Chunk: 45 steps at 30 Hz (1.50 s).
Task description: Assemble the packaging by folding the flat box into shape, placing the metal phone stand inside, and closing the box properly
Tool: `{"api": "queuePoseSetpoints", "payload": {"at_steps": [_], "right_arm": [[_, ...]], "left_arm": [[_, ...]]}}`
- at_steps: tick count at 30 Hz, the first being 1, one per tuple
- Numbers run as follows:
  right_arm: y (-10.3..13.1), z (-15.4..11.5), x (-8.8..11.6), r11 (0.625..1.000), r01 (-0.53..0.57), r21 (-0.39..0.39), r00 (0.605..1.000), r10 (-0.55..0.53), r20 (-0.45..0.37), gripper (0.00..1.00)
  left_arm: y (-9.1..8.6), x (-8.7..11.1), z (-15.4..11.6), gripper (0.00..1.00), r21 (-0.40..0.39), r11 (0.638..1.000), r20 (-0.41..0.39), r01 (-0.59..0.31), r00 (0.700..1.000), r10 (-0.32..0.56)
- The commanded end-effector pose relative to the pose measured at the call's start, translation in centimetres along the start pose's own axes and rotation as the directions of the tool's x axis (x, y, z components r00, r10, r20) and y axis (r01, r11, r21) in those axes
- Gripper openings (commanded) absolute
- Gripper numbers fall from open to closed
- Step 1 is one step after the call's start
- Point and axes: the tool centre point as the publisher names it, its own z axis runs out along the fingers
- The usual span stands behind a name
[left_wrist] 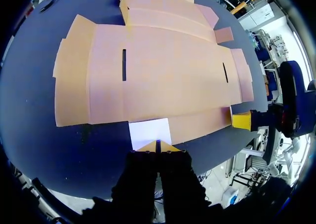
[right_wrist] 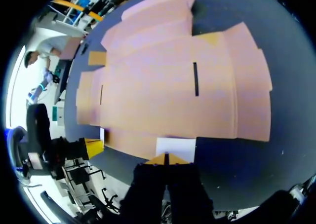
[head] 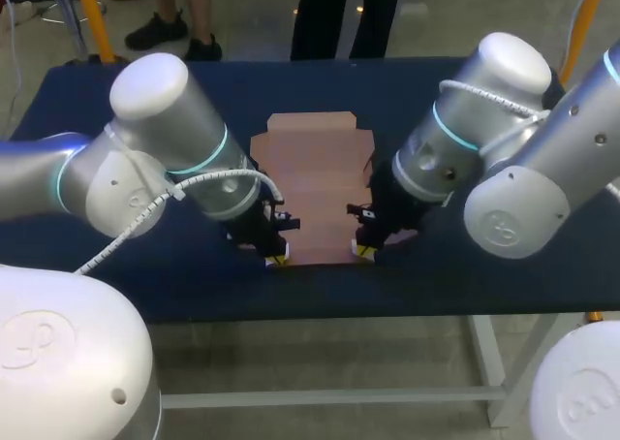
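Fingers [left_wrist: 147, 147] of the left gripper [left_wrist: 158, 146] are pressing together, tips meeting the near edge of a pale flap [left_wrist: 149, 132]; whether they are pinching it cannot be told. The right gripper [right_wrist: 166, 158] is showing the same against its own flap. Beyond both, the flat box [head: 315, 188] is lying unfolded on the dark counter [head: 436, 285], between the two arms.
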Motion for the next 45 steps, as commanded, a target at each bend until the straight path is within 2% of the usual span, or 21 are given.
{"api": "queuePoseSetpoints", "payload": {"at_steps": [1,13,32,40,45], "right_arm": [[-0.3,0.7,0.2,0.999,0.001,-0.045,1.000,0.000,0.022,0.00],[-0.3,1.2,-0.1,0.998,-0.002,-0.062,0.999,0.004,0.033,0.00],[-0.2,2.8,-0.8,0.998,-0.017,-0.060,0.998,0.021,0.060,0.00],[-0.2,0.4,-0.5,0.996,-0.008,-0.085,0.999,0.011,0.034,0.00],[0.3,-1.8,-0.4,0.996,0.004,-0.091,1.000,-0.007,-0.027,0.00]], "left_arm": [[0.3,0.0,0.3,0.00,0.014,1.000,0.007,0.002,1.000,-0.002],[0.0,-0.6,0.8,0.00,0.031,1.000,0.004,0.001,1.000,-0.001],[-0.4,-0.7,2.5,0.00,0.003,1.000,0.017,-0.013,1.000,0.013],[-0.5,-0.8,0.6,0.00,0.018,1.000,0.024,-0.013,1.000,0.013],[-1.0,-0.9,-1.6,0.00,0.024,1.000,0.000,-0.013,1.000,0.013]]}}
